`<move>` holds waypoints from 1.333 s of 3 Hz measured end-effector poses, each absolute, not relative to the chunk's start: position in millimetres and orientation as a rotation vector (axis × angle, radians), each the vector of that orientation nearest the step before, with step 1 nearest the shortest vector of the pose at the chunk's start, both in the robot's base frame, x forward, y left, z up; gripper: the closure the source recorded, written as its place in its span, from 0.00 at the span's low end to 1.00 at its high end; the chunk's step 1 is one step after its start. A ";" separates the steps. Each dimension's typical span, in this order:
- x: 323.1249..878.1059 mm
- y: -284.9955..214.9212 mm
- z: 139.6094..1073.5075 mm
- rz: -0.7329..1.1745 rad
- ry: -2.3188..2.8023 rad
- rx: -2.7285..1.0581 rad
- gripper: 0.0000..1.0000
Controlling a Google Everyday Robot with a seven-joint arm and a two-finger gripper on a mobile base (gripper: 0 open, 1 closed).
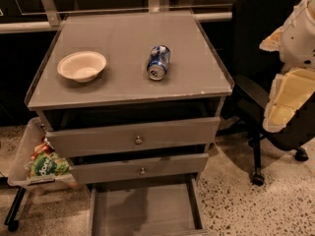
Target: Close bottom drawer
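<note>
The bottom drawer (142,208) is the lowest of three on a grey cabinet (128,90). It is pulled far out towards me, a shallow bare grey tray whose front panel reaches the bottom edge of the view. My gripper (278,113) is at the lower end of the white and cream arm at the right edge. It hangs in the air, level with the top drawer, well to the right of the cabinet. It touches nothing.
The top drawer (135,137) and middle drawer (140,168), each with a small knob, stand slightly out. A white bowl (81,66) and a can on its side (158,62) rest on the cabinet top. A black office chair (261,48) stands right. A tray of snack bags (42,165) is left.
</note>
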State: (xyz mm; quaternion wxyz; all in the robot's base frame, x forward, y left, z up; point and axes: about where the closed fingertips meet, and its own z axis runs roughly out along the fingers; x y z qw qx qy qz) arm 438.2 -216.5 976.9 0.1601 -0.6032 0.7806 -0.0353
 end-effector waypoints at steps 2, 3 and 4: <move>438.2 -216.5 976.9 -0.101 2.230 -1.723 0.19; 438.2 -216.5 976.9 -0.101 2.230 -1.723 0.42; 438.2 -216.5 976.9 -0.101 2.230 -1.723 0.65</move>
